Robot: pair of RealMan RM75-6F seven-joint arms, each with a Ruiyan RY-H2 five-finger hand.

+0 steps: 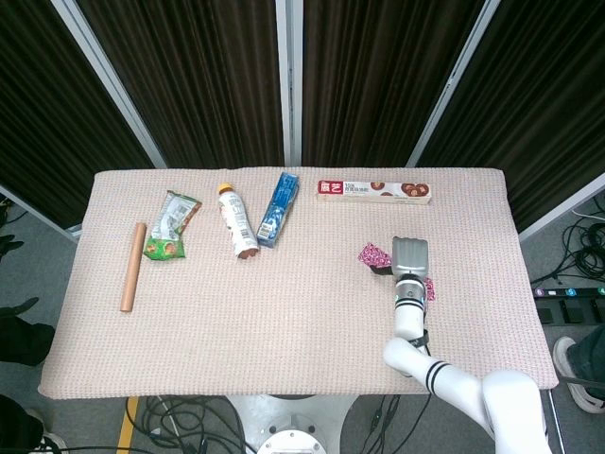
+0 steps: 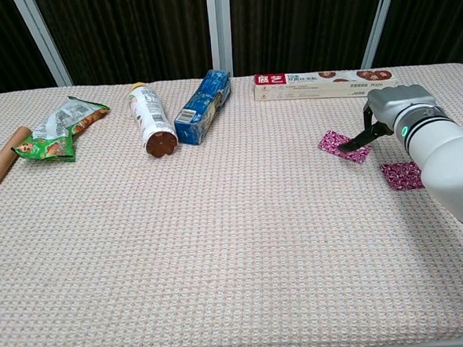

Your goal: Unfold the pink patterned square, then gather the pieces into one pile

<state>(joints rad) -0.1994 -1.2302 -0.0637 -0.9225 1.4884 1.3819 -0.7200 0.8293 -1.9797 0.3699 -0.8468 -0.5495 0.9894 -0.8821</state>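
The long white cardboard box lying at the far edge of the counter is showing a red panel with white Chinese characters at its left end, too small to be read. Fine print is running along the white-and-brown bottle and the blue carton, illegible in both views.

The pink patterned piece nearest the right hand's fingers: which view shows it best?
The chest view: the pink piece lies nearly whole, a fingertip of the right hand over its middle. In the head view the hand hides part of it.
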